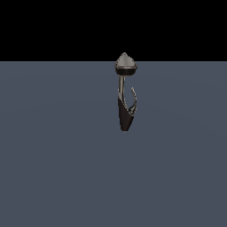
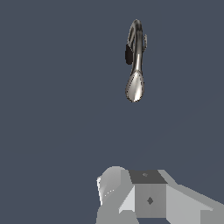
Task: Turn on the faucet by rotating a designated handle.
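Observation:
The faucet [image 1: 125, 116] stands alone on the flat grey floor in the exterior view, with a tapered black body, a thin grey stem [image 1: 120, 84] and a cone-shaped grey cap [image 1: 126, 63]. Its handle [image 1: 133, 99], a thin curved lever, hooks up on the exterior view's right of the body. In the wrist view the faucet [image 2: 135, 65] is seen from above, some way off, with the handle's tip [image 2: 145, 40] just showing beside the stem. My gripper [image 2: 131, 192] shows only as grey blocks at the frame's edge, well clear of the faucet. Its jaws are not readable. It holds nothing.
A plain blue-grey floor [image 1: 57, 168] spreads all round the faucet, with a black background above it. The arm does not show in the exterior view.

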You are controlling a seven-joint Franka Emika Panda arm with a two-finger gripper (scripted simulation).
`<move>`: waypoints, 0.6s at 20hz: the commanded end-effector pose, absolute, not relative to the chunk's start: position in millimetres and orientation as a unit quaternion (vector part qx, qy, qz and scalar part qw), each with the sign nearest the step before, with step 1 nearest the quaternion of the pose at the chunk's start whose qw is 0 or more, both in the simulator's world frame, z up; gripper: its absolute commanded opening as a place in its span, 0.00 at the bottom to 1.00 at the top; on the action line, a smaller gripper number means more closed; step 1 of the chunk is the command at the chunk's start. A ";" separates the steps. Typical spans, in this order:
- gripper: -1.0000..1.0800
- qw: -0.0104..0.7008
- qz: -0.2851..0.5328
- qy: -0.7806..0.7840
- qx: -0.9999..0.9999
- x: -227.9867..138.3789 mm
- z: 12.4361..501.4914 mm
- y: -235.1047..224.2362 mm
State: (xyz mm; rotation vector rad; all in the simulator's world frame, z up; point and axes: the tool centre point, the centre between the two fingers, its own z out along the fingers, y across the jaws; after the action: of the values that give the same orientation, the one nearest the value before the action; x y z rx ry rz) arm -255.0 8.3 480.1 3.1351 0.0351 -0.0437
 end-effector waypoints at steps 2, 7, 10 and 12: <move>0.00 0.003 -0.014 0.010 1.000 -254.8 480.2 8.0; 0.00 -0.004 -0.010 -0.011 1.000 -247.5 482.5 -1.8; 0.00 -0.006 -0.009 -0.018 1.000 -245.1 483.2 -5.1; 0.00 -0.005 -0.009 -0.017 1.000 -245.6 483.1 -4.4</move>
State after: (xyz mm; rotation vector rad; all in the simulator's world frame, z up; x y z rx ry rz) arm -245.8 -4.4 482.9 3.1515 -0.0521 -0.0299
